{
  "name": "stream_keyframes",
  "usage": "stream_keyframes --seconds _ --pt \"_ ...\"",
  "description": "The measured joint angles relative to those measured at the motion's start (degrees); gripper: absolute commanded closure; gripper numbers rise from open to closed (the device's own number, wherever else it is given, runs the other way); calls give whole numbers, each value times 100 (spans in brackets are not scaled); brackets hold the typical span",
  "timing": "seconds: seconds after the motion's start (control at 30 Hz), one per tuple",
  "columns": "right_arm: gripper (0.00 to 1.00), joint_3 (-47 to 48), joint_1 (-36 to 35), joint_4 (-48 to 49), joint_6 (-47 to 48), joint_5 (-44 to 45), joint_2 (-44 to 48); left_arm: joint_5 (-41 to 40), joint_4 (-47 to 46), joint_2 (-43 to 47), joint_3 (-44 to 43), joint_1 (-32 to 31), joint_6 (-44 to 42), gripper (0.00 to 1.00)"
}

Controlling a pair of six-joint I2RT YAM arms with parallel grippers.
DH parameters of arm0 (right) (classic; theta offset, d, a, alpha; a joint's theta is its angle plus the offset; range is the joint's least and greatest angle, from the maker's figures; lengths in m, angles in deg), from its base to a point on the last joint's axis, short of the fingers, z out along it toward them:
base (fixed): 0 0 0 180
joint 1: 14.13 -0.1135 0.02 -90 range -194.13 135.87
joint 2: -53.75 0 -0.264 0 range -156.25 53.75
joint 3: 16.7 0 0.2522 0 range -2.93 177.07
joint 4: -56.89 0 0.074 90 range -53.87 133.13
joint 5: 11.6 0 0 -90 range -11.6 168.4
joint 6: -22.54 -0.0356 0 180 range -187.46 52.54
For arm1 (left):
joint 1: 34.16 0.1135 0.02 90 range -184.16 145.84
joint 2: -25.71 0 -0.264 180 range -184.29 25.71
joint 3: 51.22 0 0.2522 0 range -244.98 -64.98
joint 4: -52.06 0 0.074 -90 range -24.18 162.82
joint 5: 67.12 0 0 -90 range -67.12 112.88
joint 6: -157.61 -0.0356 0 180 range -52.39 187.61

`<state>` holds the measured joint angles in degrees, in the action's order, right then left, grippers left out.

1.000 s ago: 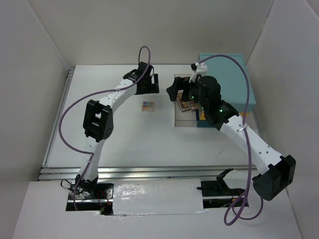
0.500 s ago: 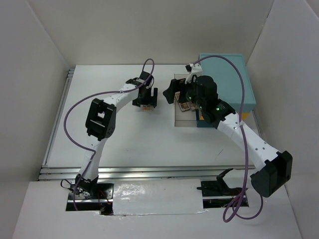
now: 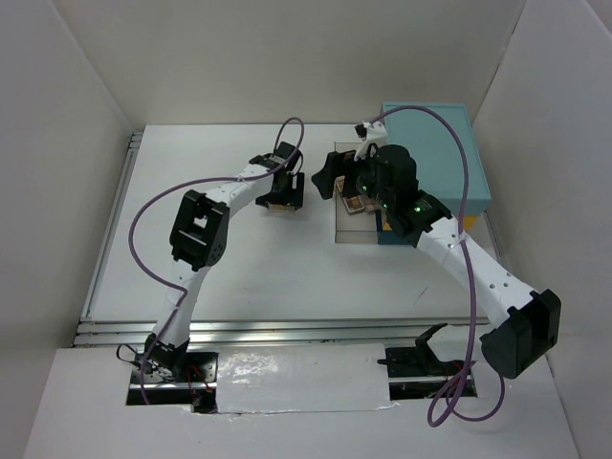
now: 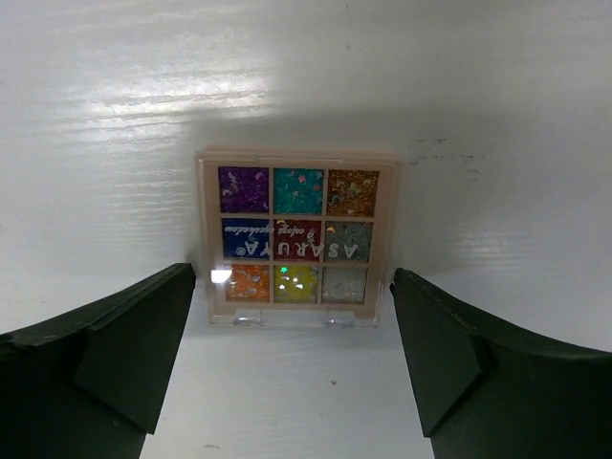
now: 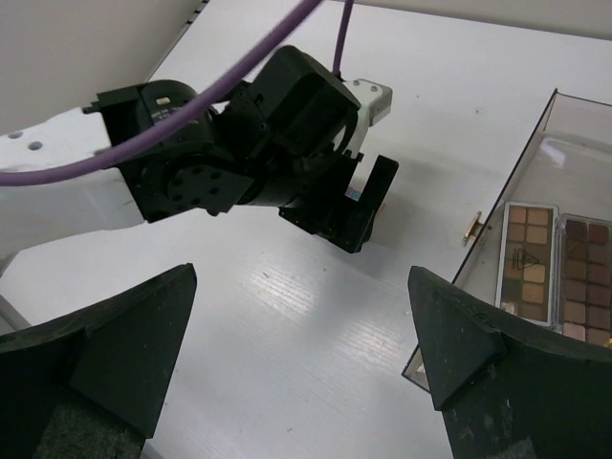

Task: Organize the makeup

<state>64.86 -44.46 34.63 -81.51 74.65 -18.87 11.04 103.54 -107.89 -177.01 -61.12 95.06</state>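
Little glitter palette (image 4: 298,237) sits flat on the desk (image 4: 497,86) just between my wide-open left fingers (image 4: 115,349), looks light, stiff and slick, so I'd pinch its two side edges; right fingers (image 5: 105,335) gape empty too

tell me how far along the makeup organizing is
Done: two brown palettes lie in the clear tray. In hand: the left gripper, open, straddles the glitter palette on the table, not yet gripping. Left: move that palette over; the right gripper is open, holding nothing.
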Motion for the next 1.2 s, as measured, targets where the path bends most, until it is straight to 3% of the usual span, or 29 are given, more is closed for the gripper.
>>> stream_keyframes --seconds 0.27,0.37,0.43,0.47,0.53,0.57,0.6,0.97,1.2 --pt "0 0 0 17 4 4 0 -98 7 -236 -286 -79 -17 1" --pt "0 0 0 22 7 4 0 -109 35 -319 -417 -90 -9 12" --pt "0 0 0 28 13 9 0 -111 22 -328 -433 -90 -17 29" --pt "0 0 0 35 20 9 0 -118 13 -328 -433 -90 -15 45" --pt "0 0 0 37 22 17 0 -114 2 -328 -433 -90 -31 62" --pt "0 0 0 37 22 28 0 -109 2 -328 -433 -90 -28 76" --pt "0 0 0 37 22 31 0 -109 2 -328 -431 -90 -28 80" --pt "0 -155 0 116 20 214 105 385 -133 492 181 -90 177 86" --pt "0 -352 0 251 -44 699 411 1473 -1263 1419 138 -203 669 86"
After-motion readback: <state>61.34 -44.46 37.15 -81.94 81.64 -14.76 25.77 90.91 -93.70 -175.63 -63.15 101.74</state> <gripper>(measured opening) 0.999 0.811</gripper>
